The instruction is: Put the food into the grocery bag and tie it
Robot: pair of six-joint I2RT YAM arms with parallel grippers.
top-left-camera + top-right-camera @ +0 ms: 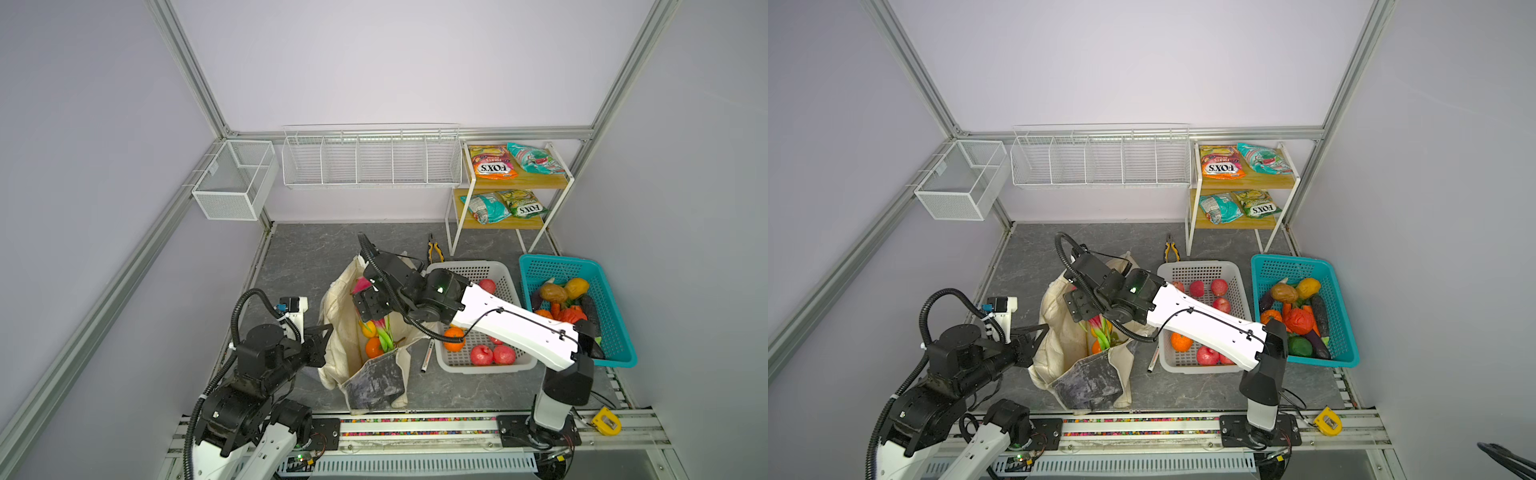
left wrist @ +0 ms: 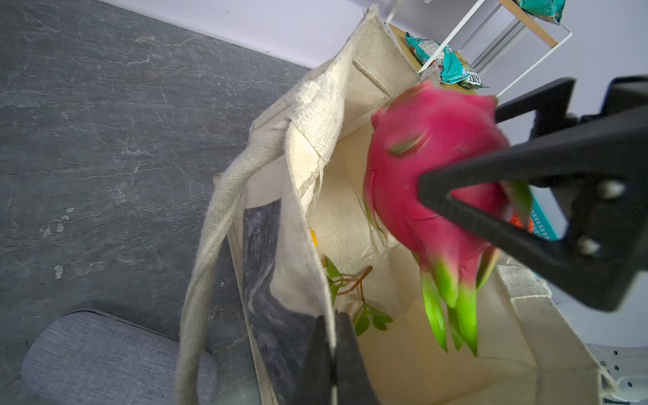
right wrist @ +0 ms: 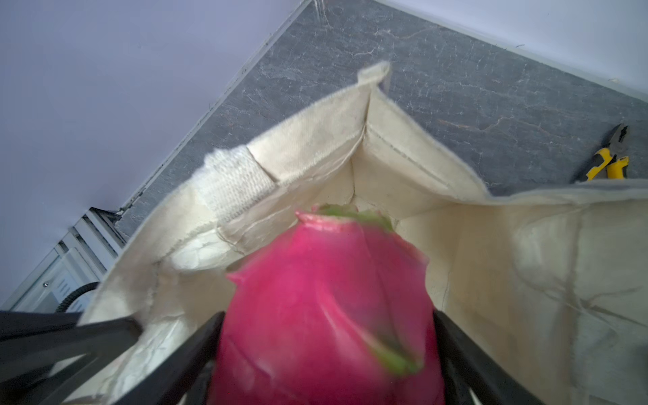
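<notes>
1. Right arm: the base sits on the near rail at right and the upper link stands upright. The white forearm stretches left across the white basket (image 1: 486, 368), and the wrist bends down over the bag (image 1: 338, 307).
2. Right gripper (image 3: 328, 315): grasping the dragon fruit (image 2: 431, 157). In the right wrist view its black fingers (image 3: 200, 343) press on both sides of the fruit.
3. Dragon fruit: hangs in the bag's open mouth, with the green-tipped end pointing into the bag. It is blurred in both wrist views.
4. Left arm: the base is at near left. The black wrist lies about level and points right, toward the bag's left side.
5. Left gripper (image 2: 331, 322): clenched on the bag's rim. Cream cloth is pinched between the closed fingers in the left wrist view.
6. Bag: stands upright on the desk (image 1: 307, 257) between the two arms, just left of the white basket. The marbled panel faces the near side, and a strap (image 2: 207, 263) hangs outside the bag.
7. Already inside the bag: an orange (image 1: 373, 347), a yellow citrus (image 1: 368, 328) and a leafy twig (image 2: 354, 284).
8. Not in the bag:
   - Red fruit (image 1: 482, 355) lies in the white basket.
   - Mixed produce sits in the teal basket (image 1: 619, 357).
   - A FOX'S packet (image 1: 494, 164) and other packets are on the shelf at far right.
</notes>
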